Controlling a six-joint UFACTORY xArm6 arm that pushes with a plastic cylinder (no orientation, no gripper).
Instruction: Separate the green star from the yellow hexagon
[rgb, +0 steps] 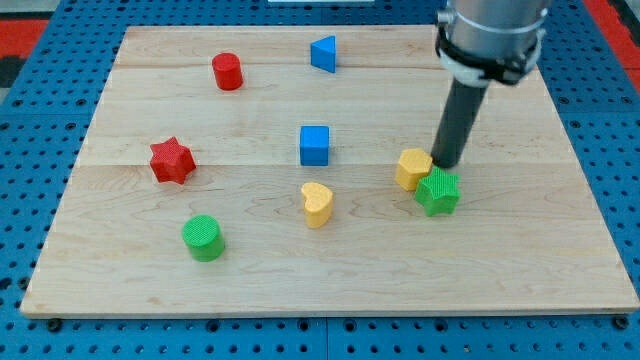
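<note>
Green star and yellow hexagon touch below my tip

Six stray blocks on a pale wooden board, with blue pegboard around it.

Far left sits a red cylinder, and to its right, near the far edge, a blue triangular block. A red star lies at mid-left, well apart from the blue cube near the board's middle. Just nearer than the cube stands a yellow heart-shaped block, close but not touching it. A green cylinder sits near left, nearer than the red star and left of the heart.
</note>
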